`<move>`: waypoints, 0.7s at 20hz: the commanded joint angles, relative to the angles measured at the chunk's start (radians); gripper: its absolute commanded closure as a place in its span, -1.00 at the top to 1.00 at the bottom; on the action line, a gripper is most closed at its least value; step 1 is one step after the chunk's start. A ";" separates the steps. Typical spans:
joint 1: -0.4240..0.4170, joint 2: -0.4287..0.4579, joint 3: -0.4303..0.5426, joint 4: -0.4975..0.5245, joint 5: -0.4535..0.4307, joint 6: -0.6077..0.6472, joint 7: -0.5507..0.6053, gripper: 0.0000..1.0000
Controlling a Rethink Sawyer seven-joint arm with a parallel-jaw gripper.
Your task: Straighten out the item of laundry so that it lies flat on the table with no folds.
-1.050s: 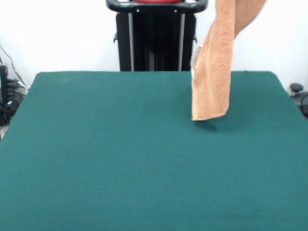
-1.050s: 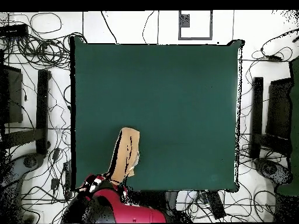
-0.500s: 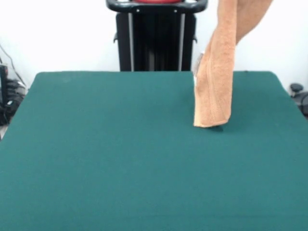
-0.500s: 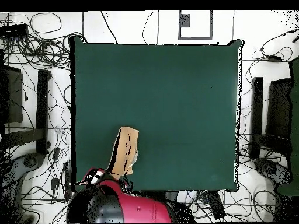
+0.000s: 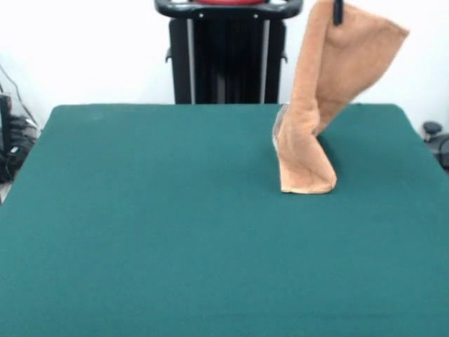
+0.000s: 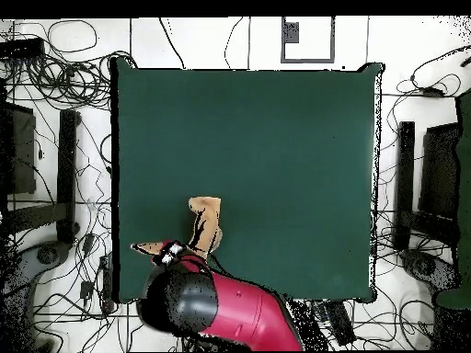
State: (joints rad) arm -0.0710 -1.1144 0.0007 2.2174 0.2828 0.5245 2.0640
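The orange-tan towel [image 5: 319, 91] hangs lengthwise from my gripper [image 5: 338, 10], which is shut on its upper edge at the top of the front view. Its upper part spreads out to the right of the gripper. The lower end rests on the green table [image 5: 140, 225] and buckles into a rounded fold [image 5: 306, 179] right of centre, toward the far side. In the overhead view the towel [image 6: 204, 221] shows as a narrow strip near the table's [image 6: 276, 147] bottom-left edge, with the gripper [image 6: 171, 251] and the red arm [image 6: 221, 308] just below it.
Green cloth stretches wide to the left and front of the towel. Tangled cables [image 6: 55, 64] lie on the floor around the table, and black stands [image 6: 66, 175] [image 6: 405, 184] flank its two sides. A white marker sheet [image 6: 306, 39] lies beyond the far edge.
The gripper has come down and shifted. The towel's lower end, hanging just above the table before, now lies on it and crumples, and the upper part has fanned out.
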 commanded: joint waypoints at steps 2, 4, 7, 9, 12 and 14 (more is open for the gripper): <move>-0.002 0.195 0.120 -0.145 0.084 -0.052 0.146 -1.00; 0.002 0.210 0.113 -0.177 0.089 -0.031 0.155 -1.00; -0.011 0.226 0.116 -0.209 0.093 -0.015 0.133 -1.00; -0.028 0.241 0.114 -0.244 0.079 0.005 0.103 -1.00; -0.056 0.258 0.115 -0.288 0.049 0.031 0.055 -1.00; -0.087 0.270 0.127 -0.311 0.030 0.043 0.009 -1.00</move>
State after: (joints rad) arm -0.1113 -0.9148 0.0114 2.0335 0.3190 0.5194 2.0640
